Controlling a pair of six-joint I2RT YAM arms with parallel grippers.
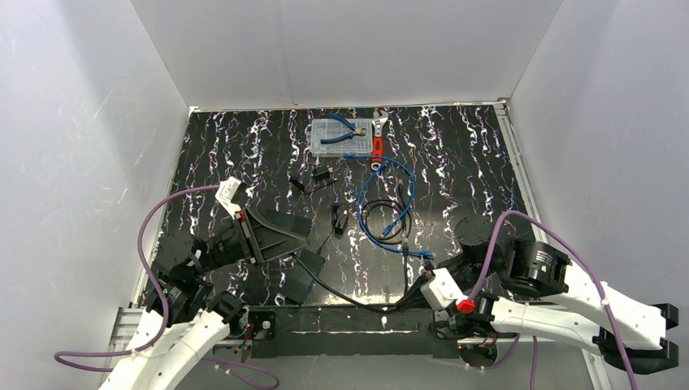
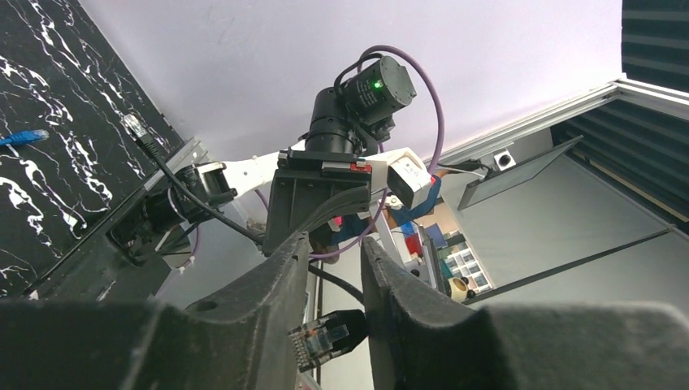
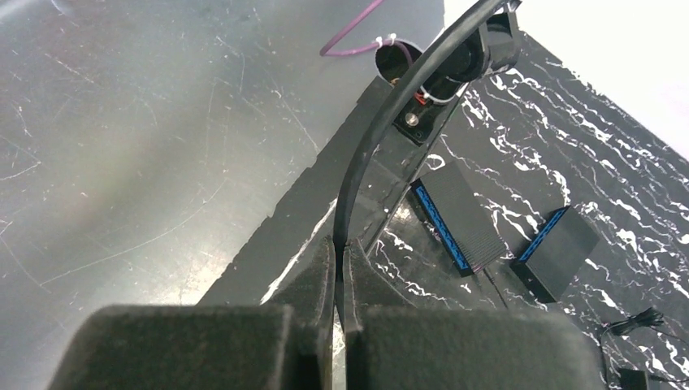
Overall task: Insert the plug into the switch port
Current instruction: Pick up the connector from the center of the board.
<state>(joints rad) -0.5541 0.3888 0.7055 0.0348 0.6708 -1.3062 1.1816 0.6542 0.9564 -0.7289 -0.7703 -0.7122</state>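
Note:
Two flat matte-black boxes with blue port edges lie near the table's front, one (image 1: 307, 263) (image 3: 455, 215) beside the other (image 1: 294, 286) (image 3: 561, 252). I cannot make out the ports themselves. My right gripper (image 1: 424, 284) (image 3: 339, 244) is shut on a black cable (image 1: 357, 299) (image 3: 357, 162) that runs left toward the boxes. My left gripper (image 1: 301, 237) (image 2: 335, 244) hovers high above the boxes with its jaws nearly shut. The cable's clear plug with a black boot (image 2: 329, 335) lies crosswise in the gap and touches the right finger.
A clear parts box (image 1: 340, 136) with blue pliers stands at the back beside a red-handled tool (image 1: 378, 142). A blue cable loop (image 1: 390, 203), a black cable coil and small black adapters (image 1: 322, 175) lie mid-table. White walls close three sides.

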